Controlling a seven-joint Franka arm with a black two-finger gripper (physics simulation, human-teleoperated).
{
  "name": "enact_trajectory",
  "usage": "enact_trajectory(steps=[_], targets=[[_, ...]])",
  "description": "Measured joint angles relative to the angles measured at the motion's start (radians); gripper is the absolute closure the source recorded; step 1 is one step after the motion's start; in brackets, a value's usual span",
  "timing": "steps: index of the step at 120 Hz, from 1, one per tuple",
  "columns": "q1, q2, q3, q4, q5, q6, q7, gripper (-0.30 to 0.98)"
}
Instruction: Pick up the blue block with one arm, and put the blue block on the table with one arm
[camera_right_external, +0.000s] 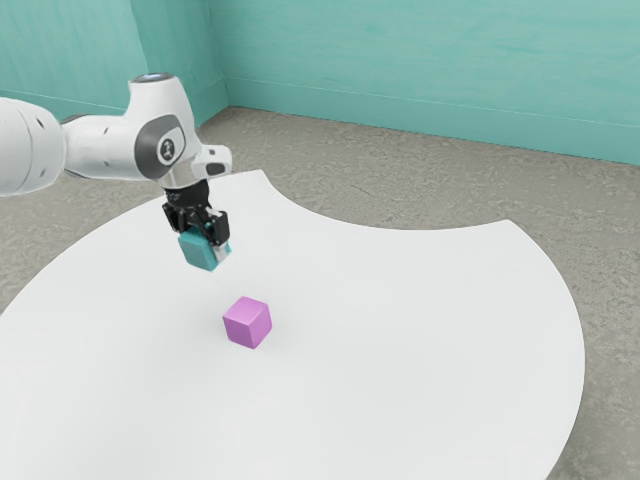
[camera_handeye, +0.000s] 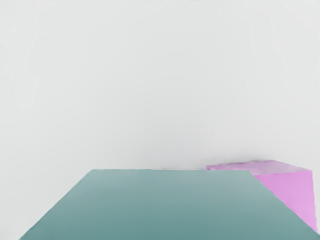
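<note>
You've got the blue block (camera_right_external: 198, 251), teal in tone, clasped in your gripper (camera_right_external: 208, 238), the fingers parted by just the block's width! It's hanging up over the white table (camera_right_external: 410, 330), and there's the purple block (camera_right_external: 247, 322) sitting on the tabletop, near yours but apart. In the wrist view, your block's broad face covers part of the purple one!

Indoor room, exact type unclear; smooth teal walls with baseboard (camera_right_external: 420, 70), exterior view's top; mottled grey floor (camera_right_external: 360, 185) below; white curved-edged tabletop (camera_right_external: 420, 330), lower centre.
</note>
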Motion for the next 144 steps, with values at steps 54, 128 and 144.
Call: enact_trajectory(steps=[54,128,144], targets=[[0.106,0.179,0.016,0.091,-0.015,-0.054,0.074,0.28],[-0.078,-0.331,-0.029,0.061,0.061,-0.258,0.091,0.02],[-0.129,-0.351,-0.037,0.075,0.088,-0.309,0.062,0.01]])
